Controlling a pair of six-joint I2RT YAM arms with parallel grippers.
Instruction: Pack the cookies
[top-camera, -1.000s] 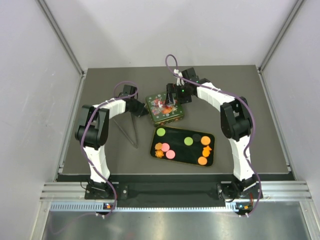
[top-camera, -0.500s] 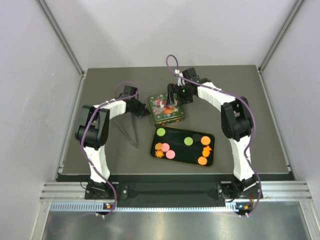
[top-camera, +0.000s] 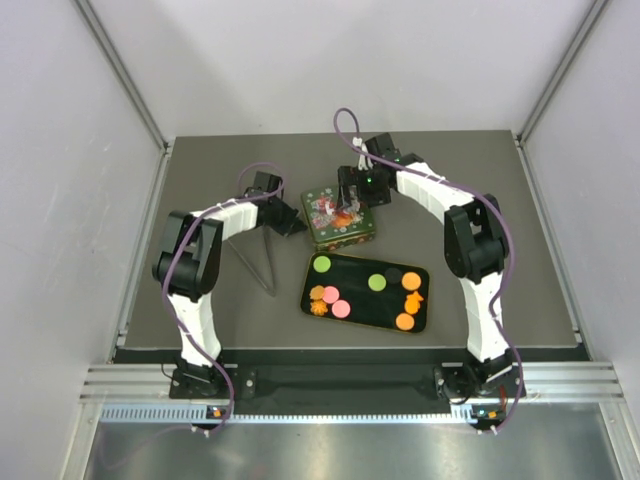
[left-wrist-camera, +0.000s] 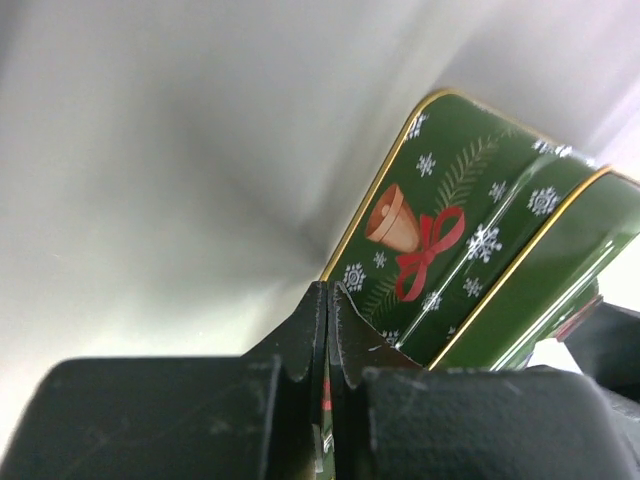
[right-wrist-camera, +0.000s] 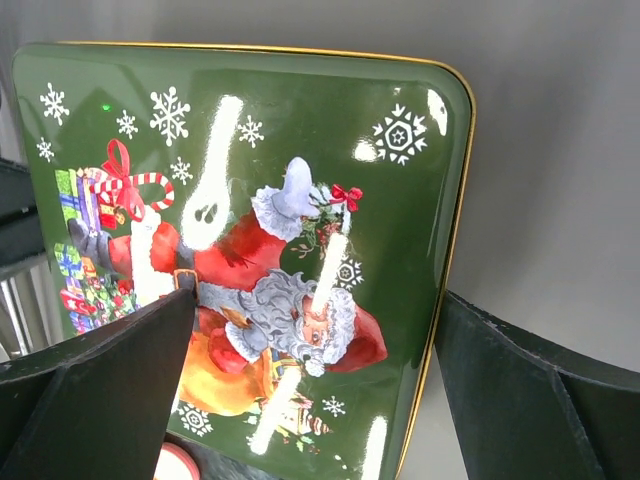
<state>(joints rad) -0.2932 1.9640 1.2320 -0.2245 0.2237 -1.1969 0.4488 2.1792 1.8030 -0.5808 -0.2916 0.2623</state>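
Presently the right gripper (right-wrist-camera: 315, 305) is hanging spread astride the gold edge of the Santa tin (right-wrist-camera: 250, 150), the left gripper (left-wrist-camera: 328, 297) sitting pressed together just before its bell-printed side.

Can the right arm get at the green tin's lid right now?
Likely yes. The right tool, jaws open, hangs right over the tin lid with nothing between them; the shut left tool sits at the tin's side, off the lid.

The cookies (top-camera: 341, 309), flat green, pink and orange discs plus two orange flower shapes, lay scattered just below centre frame, clustered left and right.
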